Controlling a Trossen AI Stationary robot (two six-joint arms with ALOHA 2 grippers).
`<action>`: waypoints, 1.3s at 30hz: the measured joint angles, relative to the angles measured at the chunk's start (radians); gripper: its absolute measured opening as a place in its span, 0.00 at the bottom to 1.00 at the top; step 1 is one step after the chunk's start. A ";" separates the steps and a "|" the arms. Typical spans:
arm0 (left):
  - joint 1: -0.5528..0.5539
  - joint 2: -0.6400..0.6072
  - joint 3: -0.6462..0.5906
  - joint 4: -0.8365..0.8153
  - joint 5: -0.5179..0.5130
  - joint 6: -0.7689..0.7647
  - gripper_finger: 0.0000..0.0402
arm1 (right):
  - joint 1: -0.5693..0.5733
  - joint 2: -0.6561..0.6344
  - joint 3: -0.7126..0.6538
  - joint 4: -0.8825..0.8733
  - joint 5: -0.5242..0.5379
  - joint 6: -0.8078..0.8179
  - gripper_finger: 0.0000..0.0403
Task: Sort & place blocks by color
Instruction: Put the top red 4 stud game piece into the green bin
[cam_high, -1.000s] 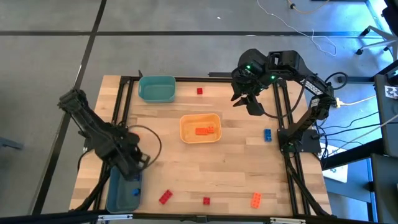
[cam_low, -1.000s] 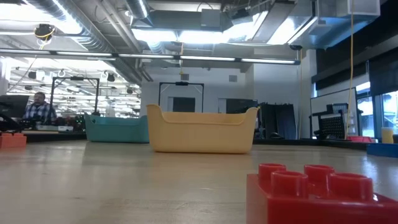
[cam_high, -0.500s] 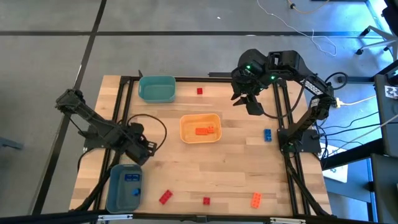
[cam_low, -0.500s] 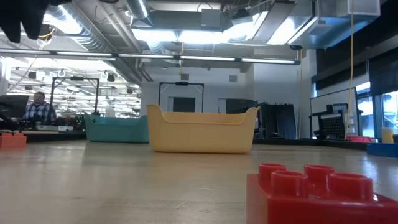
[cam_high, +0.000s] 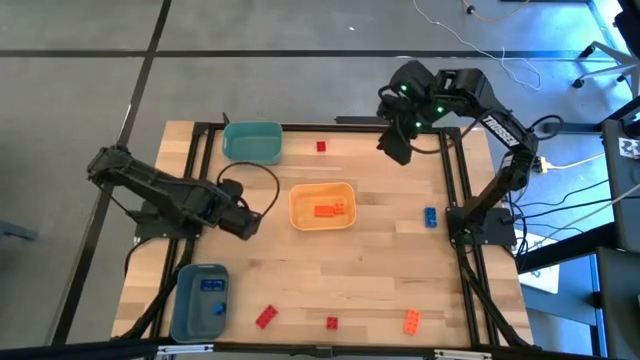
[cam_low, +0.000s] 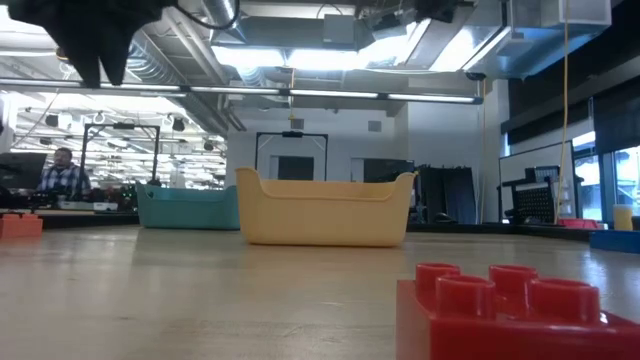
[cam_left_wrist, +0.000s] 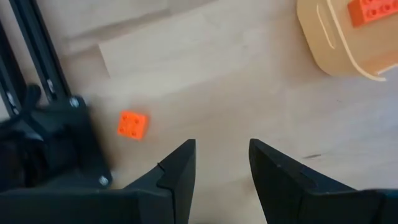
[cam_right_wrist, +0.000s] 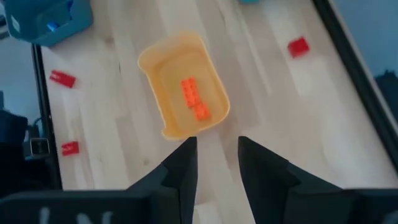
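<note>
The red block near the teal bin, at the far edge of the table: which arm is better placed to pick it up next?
The right arm, probably. The right gripper is open, empty, and hovers close to that red block. The left gripper, also open and empty, is farther away, beside the yellow bin.

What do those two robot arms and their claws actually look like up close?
Both are black, jointed metal arms. The left arm trails a looping black cable near its wrist. The right arm shows small green lights near its head. Each ends in a claw, left claw and right claw, with two flat, dark, wedge-shaped fingers.
</note>
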 joint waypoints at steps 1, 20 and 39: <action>0.015 0.000 0.000 0.000 -0.001 0.029 0.35 | -0.003 -0.017 -0.030 0.000 0.002 0.002 0.29; 0.328 -0.050 0.000 0.017 -0.032 0.450 0.35 | -0.082 -0.106 -0.511 0.393 0.134 -0.005 0.29; 0.360 -0.048 0.000 0.020 -0.018 0.526 0.35 | -0.102 0.073 -0.509 0.528 0.134 -0.209 0.12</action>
